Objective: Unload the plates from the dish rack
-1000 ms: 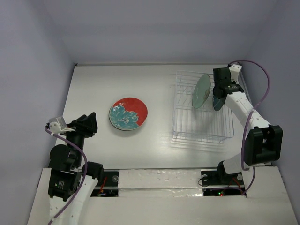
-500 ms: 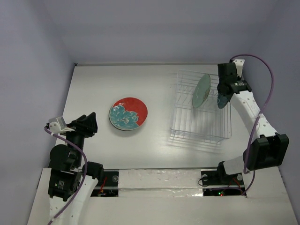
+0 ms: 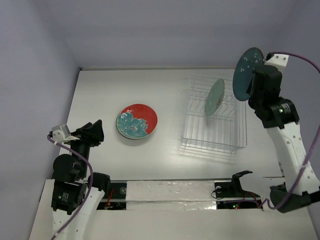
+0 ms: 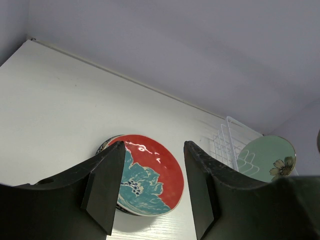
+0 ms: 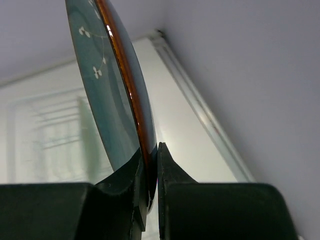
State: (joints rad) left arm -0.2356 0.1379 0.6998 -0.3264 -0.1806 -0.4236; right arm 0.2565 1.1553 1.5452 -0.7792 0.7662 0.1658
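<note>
Right tool (image 5: 148, 155) clenched on the rim of the dark teal plate (image 3: 247, 73) above the dish rack (image 3: 215, 140); best carried clear of the rack before tilting flat; left tool (image 4: 153, 147) released.

Three plates are showing plainly: one red plate with a teal flower (image 3: 136, 121), one pale mint green plate (image 3: 215, 97) and one dark teal plate (image 3: 247, 73). A thin rim (image 4: 102, 146) is peeking out beneath the red one, possibly a fourth plate. One white wire dish rack (image 3: 215, 137) is sitting on one table (image 3: 100, 90). Two grippers are showing: the left gripper (image 4: 154, 146) and the right gripper (image 5: 148, 165).
</note>
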